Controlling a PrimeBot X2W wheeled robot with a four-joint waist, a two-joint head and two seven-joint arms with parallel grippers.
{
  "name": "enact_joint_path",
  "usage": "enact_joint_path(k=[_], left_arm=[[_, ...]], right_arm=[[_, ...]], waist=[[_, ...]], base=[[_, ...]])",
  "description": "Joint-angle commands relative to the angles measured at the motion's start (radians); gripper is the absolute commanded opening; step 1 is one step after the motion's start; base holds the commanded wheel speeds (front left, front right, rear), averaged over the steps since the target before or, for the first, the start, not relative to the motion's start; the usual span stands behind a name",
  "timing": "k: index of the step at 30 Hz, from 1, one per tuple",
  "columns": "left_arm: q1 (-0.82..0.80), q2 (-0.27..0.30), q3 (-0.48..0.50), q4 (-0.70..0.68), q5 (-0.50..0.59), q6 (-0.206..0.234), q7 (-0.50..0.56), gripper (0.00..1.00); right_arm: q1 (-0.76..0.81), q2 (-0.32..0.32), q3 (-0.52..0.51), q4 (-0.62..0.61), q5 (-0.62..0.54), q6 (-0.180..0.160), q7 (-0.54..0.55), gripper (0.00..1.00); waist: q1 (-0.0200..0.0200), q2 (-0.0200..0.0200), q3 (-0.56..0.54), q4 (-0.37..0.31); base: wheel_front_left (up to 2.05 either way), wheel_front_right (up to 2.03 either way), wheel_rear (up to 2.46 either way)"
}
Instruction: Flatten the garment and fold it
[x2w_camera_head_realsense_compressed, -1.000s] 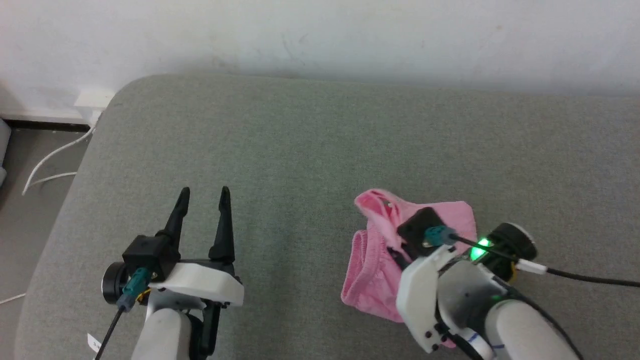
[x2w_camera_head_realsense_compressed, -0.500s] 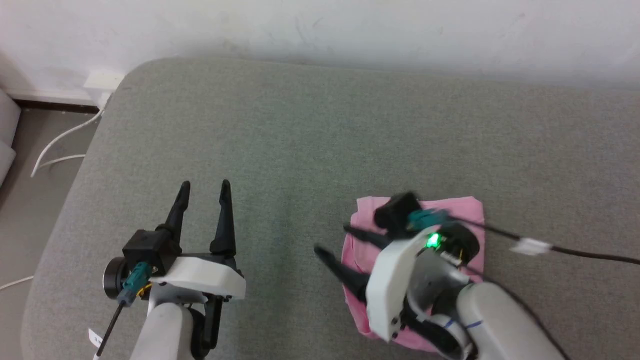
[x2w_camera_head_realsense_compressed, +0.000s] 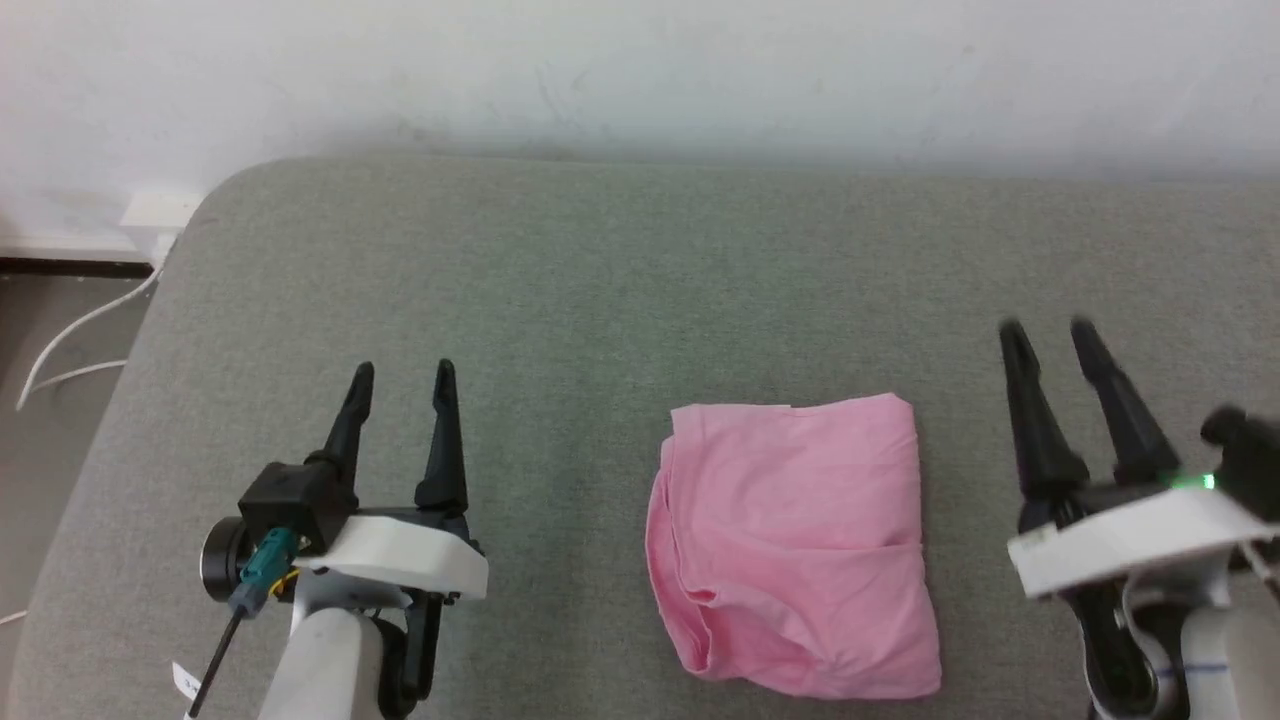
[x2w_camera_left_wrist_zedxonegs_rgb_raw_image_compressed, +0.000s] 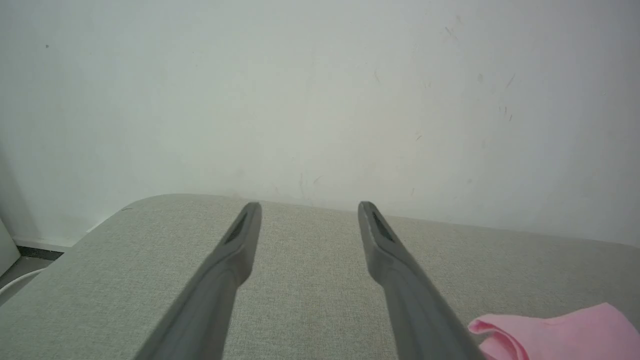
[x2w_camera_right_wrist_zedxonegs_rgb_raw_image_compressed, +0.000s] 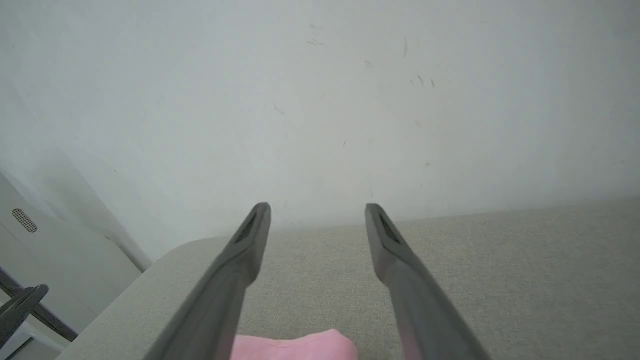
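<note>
The pink garment (x2w_camera_head_realsense_compressed: 795, 540) lies folded on the grey cushion (x2w_camera_head_realsense_compressed: 560, 300), between my left gripper (x2w_camera_head_realsense_compressed: 404, 367) and my right gripper (x2w_camera_head_realsense_compressed: 1045, 327). Both are wide and hold nothing. I think folding is done; next my right gripper grips the garment again and moves it.

The garment (x2w_camera_left_wrist_zedxonegs_rgb_raw_image_compressed: 555, 332) runs off both wrist views' bottom edges — the right gripper (x2w_camera_head_realsense_compressed: 1046, 332) looks blurred
</note>
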Motion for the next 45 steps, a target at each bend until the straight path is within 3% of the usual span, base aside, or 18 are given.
enact_joint_path(k=[1, 6, 10, 17, 22, 23, 26, 30, 34, 39, 45], left_arm=[[0.010, -0.001, 0.003, -0.004, -0.007, 0.002, -0.005, 1.00], [0.011, -0.001, 0.003, -0.009, -0.007, 0.001, -0.005, 1.00], [0.012, -0.001, 0.001, -0.005, -0.006, -0.001, -0.005, 1.00], [0.010, -0.001, 0.000, -0.001, -0.007, 0.000, -0.005, 1.00], [0.011, -0.001, 0.000, 0.000, -0.010, 0.002, -0.005, 1.00], [0.011, -0.001, -0.001, 0.001, -0.011, 0.002, -0.005, 1.00], [0.011, -0.001, -0.003, 0.001, -0.014, 0.004, -0.005, 1.00], [0.014, -0.001, 0.004, -0.002, -0.013, 0.004, -0.005, 1.00], [0.020, -0.001, 0.016, -0.016, -0.004, 0.006, -0.005, 1.00], [0.015, -0.001, 0.039, -0.034, 0.020, -0.003, -0.005, 1.00], [-0.012, 0.001, 0.048, -0.075, 0.047, -0.012, -0.005, 1.00]], right_arm=[[0.028, 0.003, -0.011, 0.031, -0.004, -0.001, -0.012, 1.00], [0.079, 0.003, -0.014, 0.169, -0.012, -0.001, 0.006, 1.00], [0.081, 0.003, 0.034, 0.258, 0.002, -0.001, 0.083, 1.00], [0.061, 0.003, 0.086, 0.344, 0.026, -0.001, 0.269, 1.00], [0.033, 0.003, 0.090, 0.376, 0.078, -0.001, 0.324, 1.00], [0.025, 0.003, 0.093, 0.385, 0.088, -0.001, 0.332, 0.65], [0.003, 0.003, 0.107, 0.414, 0.118, -0.001, 0.362, 0.00], [-0.034, 0.003, 0.126, 0.426, 0.085, -0.001, 0.400, 0.00], [-0.083, -0.006, 0.158, 0.386, -0.036, -0.001, 0.442, 0.00], [-0.177, -0.141, 0.292, 0.326, -0.189, -0.001, 0.482, 0.00], [-0.315, -0.323, 0.406, 0.361, -0.245, -0.001, 0.452, 0.00]], waist=[[0.0001, 0.0000, -0.001, -0.005], [0.0001, 0.0000, 0.003, -0.010], [0.0001, 0.0000, 0.003, -0.008], [0.0001, 0.0000, 0.004, 0.000], [0.0001, 0.0000, 0.004, 0.002], [0.0001, 0.0000, 0.005, 0.003], [0.0001, 0.0000, 0.007, 0.002], [0.0001, 0.0000, 0.011, -0.013], [0.0001, 0.0000, 0.020, -0.057], [0.0001, 0.0000, 0.044, -0.145], [0.0001, 0.0000, 0.104, -0.271]], base=[[0.00, 0.00, 0.00], [0.00, 0.00, 0.00], [0.00, 0.00, 0.00], [0.00, 0.00, 0.00], [0.00, 0.00, 0.00], [0.00, 0.00, 0.00], [0.00, 0.00, 0.00], [0.00, 0.00, 0.00], [0.00, 0.00, 0.00], [0.00, 0.00, 0.00], [0.00, 0.00, 0.00]])
